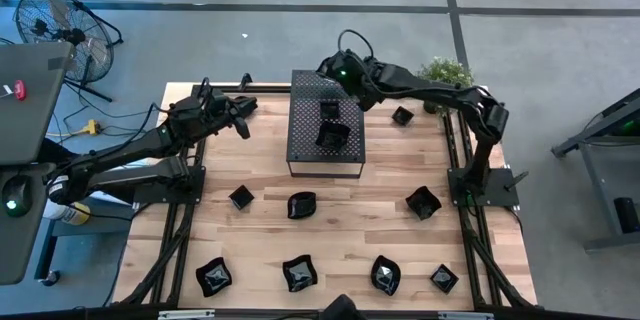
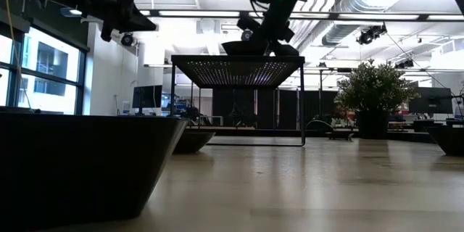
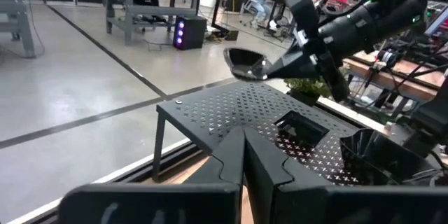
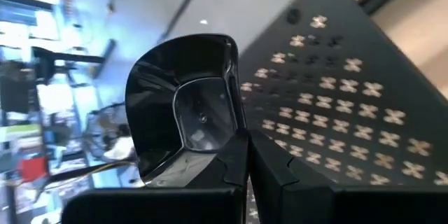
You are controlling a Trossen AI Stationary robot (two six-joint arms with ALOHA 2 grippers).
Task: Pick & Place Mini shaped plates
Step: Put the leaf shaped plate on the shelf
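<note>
The right gripper [image 4: 241, 155] is clenched on the rim of a glossy black dish [image 4: 183, 115], holding it in the air above the far end of the perforated box [image 1: 325, 123], at about 12 o'clock on the worktop [image 1: 340, 222]. Two more dishes, a square one [image 1: 329, 110] and a wavy one [image 1: 333, 135], already sit on the box. The left gripper [image 3: 244, 155] hangs at 10 o'clock beside the box, fingers pressed together on nothing. Other small black dishes [image 1: 301, 204] lie scattered from 3 through 6 to 8 o'clock.
</note>
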